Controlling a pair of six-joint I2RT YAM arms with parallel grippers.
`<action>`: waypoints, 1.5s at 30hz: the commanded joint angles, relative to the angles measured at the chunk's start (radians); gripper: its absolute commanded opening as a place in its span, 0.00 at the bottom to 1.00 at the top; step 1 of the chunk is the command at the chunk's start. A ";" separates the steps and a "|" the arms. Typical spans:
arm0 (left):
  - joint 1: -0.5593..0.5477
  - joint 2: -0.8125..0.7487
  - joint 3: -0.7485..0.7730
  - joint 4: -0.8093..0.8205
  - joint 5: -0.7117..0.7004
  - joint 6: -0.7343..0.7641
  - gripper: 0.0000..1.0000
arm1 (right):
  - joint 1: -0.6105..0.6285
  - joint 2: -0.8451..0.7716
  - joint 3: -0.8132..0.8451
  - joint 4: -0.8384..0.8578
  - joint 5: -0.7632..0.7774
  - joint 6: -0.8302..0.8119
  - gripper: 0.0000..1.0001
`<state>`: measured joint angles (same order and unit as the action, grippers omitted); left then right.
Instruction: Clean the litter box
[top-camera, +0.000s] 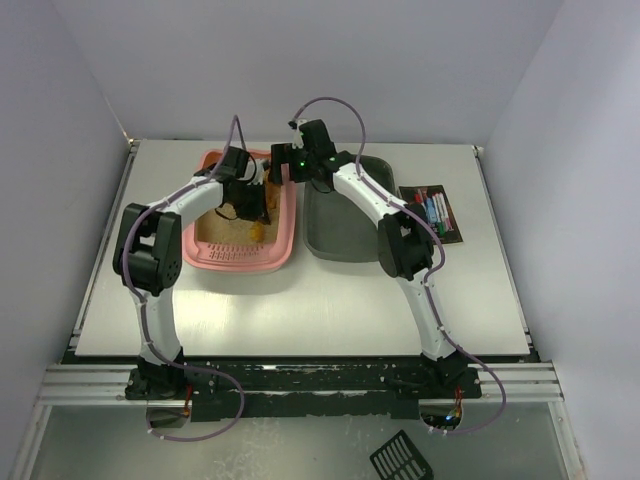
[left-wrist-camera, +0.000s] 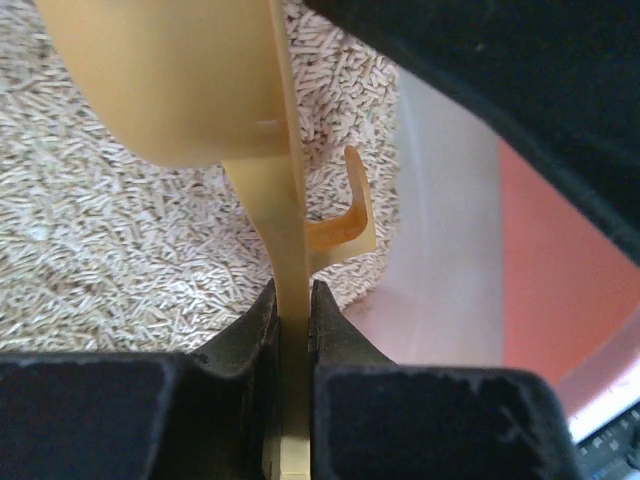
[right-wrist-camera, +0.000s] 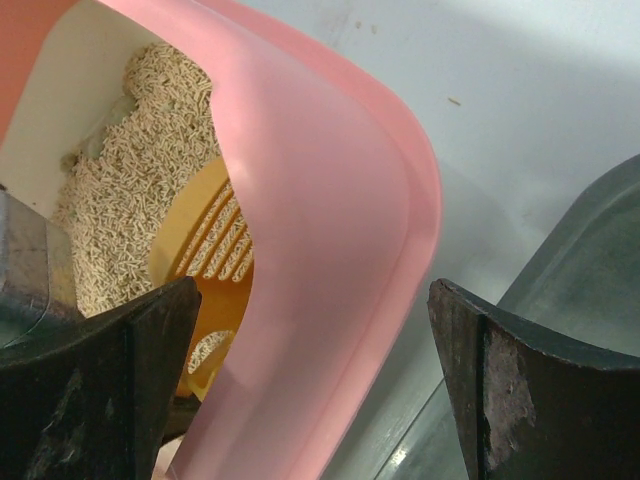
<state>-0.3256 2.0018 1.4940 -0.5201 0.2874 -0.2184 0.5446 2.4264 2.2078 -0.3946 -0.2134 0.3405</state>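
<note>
The pink litter box (top-camera: 285, 235) sits on the table at the back left, with tan pellet litter (left-wrist-camera: 120, 270) inside. My left gripper (top-camera: 250, 200) is inside the box, shut on the handle of a yellow slotted scoop (left-wrist-camera: 290, 260); the scoop head (left-wrist-camera: 180, 80) is over the litter. My right gripper (top-camera: 290, 163) is open at the box's far right corner, its jaws straddling the pink rim (right-wrist-camera: 330, 250) without visibly pressing it. The scoop (right-wrist-camera: 210, 260) also shows in the right wrist view inside the box.
A dark grey tray (top-camera: 345, 225) lies right of the litter box, its edge in the right wrist view (right-wrist-camera: 590, 270). A dark card with markers (top-camera: 432, 212) lies at the far right. A black slotted piece (top-camera: 402, 458) lies below the table's front rail.
</note>
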 joint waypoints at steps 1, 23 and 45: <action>0.013 -0.029 -0.030 0.110 0.329 0.015 0.07 | 0.015 0.027 -0.009 0.030 -0.027 0.009 1.00; 0.126 -0.102 -0.184 0.201 0.502 -0.051 0.07 | 0.012 0.040 -0.017 0.045 -0.061 0.018 1.00; 0.213 -0.238 -0.278 0.164 0.474 -0.044 0.07 | -0.024 -0.008 -0.091 0.147 -0.246 0.094 1.00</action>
<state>-0.1345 1.8347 1.2480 -0.3725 0.7208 -0.2623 0.5243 2.4302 2.1368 -0.2935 -0.3092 0.3889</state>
